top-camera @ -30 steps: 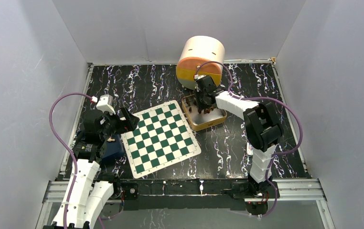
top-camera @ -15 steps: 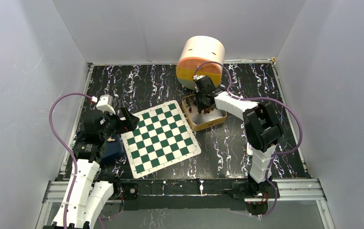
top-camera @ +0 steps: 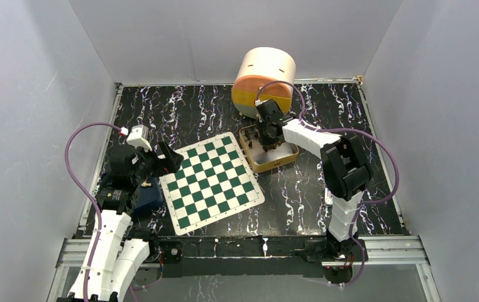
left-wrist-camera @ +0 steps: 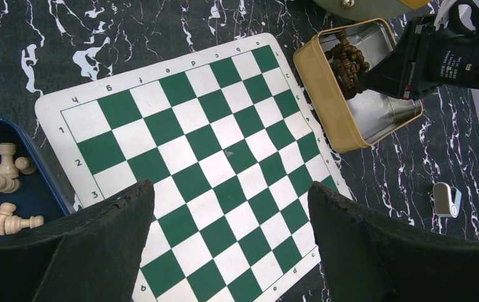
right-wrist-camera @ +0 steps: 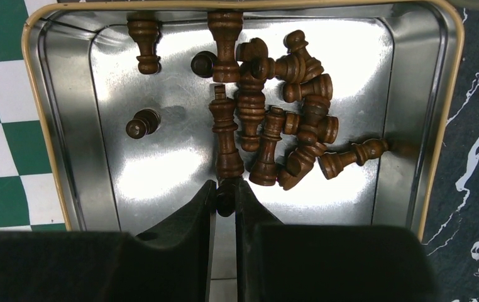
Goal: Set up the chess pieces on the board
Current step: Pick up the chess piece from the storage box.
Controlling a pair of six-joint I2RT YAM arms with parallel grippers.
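The green-and-white board (top-camera: 212, 181) lies flat left of centre with no pieces on it. Several dark brown chess pieces (right-wrist-camera: 268, 119) lie heaped in a tan tin (right-wrist-camera: 67, 126) beside the board's far right corner. My right gripper (right-wrist-camera: 225, 189) reaches down into that tin (top-camera: 279, 162) and is shut on one small dark chess piece (right-wrist-camera: 225, 196), just below a long piece lying flat. My left gripper (left-wrist-camera: 231, 189) hangs open above the board's (left-wrist-camera: 205, 157) far left corner, holding nothing.
A blue tray (left-wrist-camera: 36, 195) with several white chessmen (left-wrist-camera: 4, 176) sits at the board's left edge, under the left arm. A round tan-and-orange container (top-camera: 263, 78) stands behind the tin. A small silver object (left-wrist-camera: 445, 200) lies on the black marbled table by the right arm.
The right gripper's jaws have closed onto a dark piece in the tin. The left arm has not moved.
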